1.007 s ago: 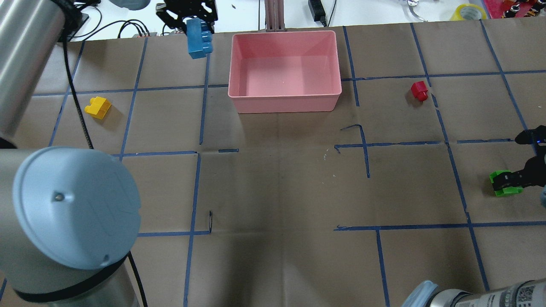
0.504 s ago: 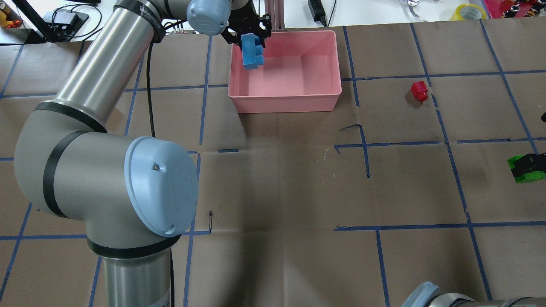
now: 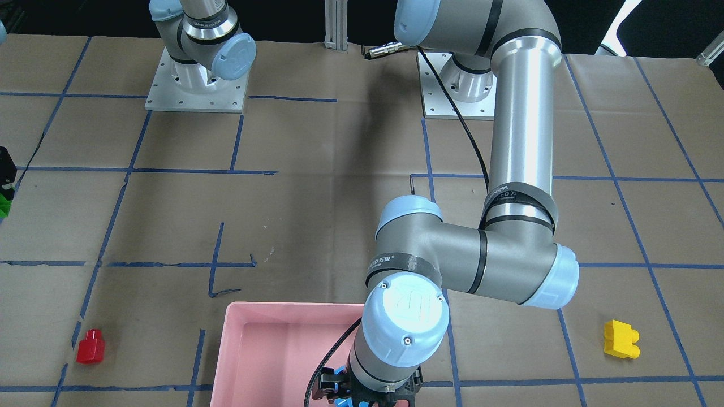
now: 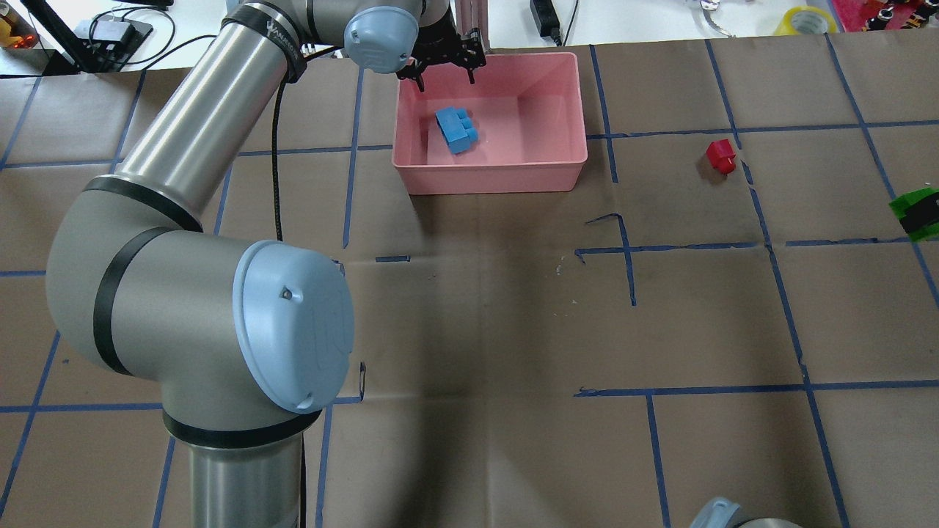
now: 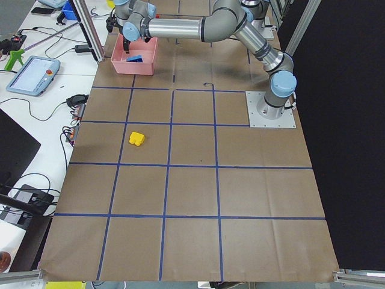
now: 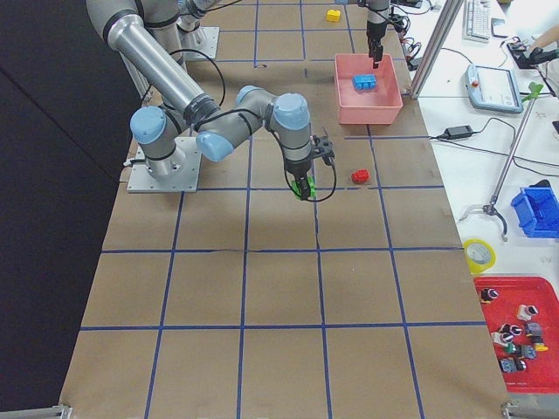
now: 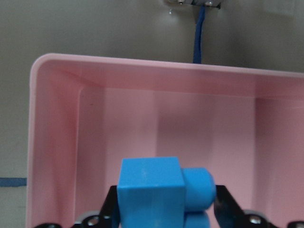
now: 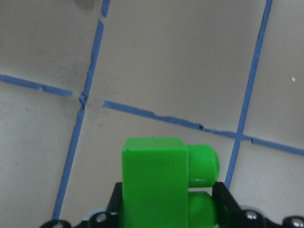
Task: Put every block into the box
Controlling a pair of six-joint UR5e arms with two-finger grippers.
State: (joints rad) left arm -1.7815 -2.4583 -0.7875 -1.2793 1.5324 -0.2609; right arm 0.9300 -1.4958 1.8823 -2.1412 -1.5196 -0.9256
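Note:
The light-blue brick lies tilted on the floor of the pink box, in its left half. My left gripper hangs above the box's far left corner, fingers spread and empty. In the left wrist view the blue brick shows low between the fingers. My right gripper is shut on the green brick and holds it above the table at the right edge. The red brick sits right of the box. The yellow brick sits left of the box, hidden by my left arm overhead.
The brown paper table has a blue tape grid. My left arm's elbow and forearm span the overhead view's left half. An aluminium post stands just behind the box. Cables and tools lie beyond the far edge.
My left gripper carried the blue brick right over the box and let it go; it now lies in the box. My right gripper lifted the green brick and moved it farther out.

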